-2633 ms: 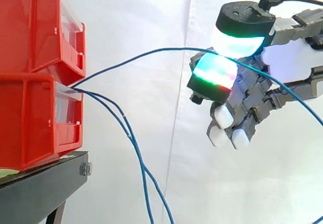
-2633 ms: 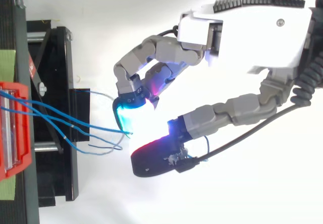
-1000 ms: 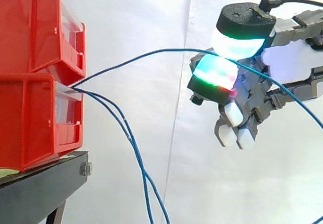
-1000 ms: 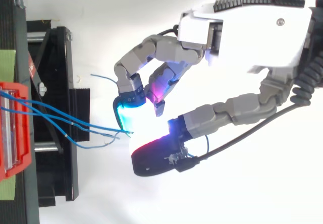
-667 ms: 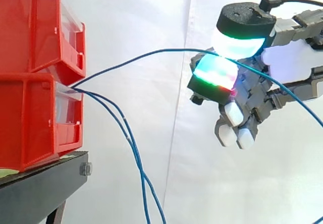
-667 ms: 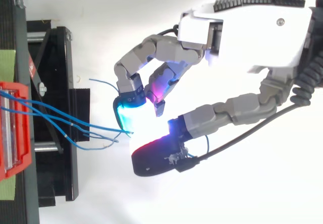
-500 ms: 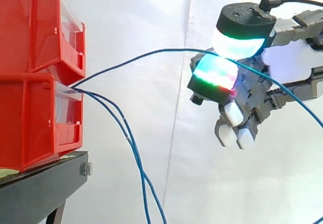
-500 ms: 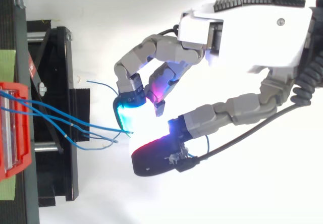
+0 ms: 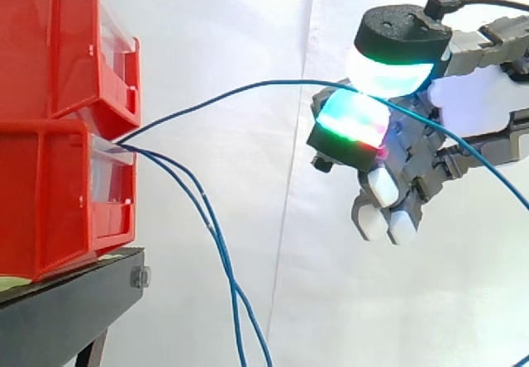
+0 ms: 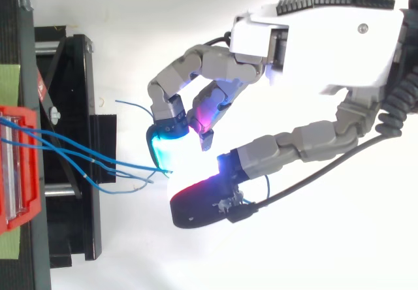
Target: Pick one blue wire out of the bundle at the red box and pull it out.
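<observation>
Hand (image 9: 413, 156) is clamped on one wire (image 9: 281, 81), which runs in a slack arch from the box (image 9: 50, 193). Only its spare fingers have tucked in lately, so I judge the pull-out is not begun.

The hand (image 10: 326, 48) comes in from 2 o'clock, with its bent fingers toward 9 o'clock. Blue wires (image 10: 39, 133) leave the red box (image 10: 34, 205) at 9 o'clock and cross the black stand (image 10: 72, 81). One blue wire (image 10: 124, 164) passes between the cyan fingertip (image 10: 166, 147) and the dark thumb pad (image 10: 196, 208), which close on it.
</observation>
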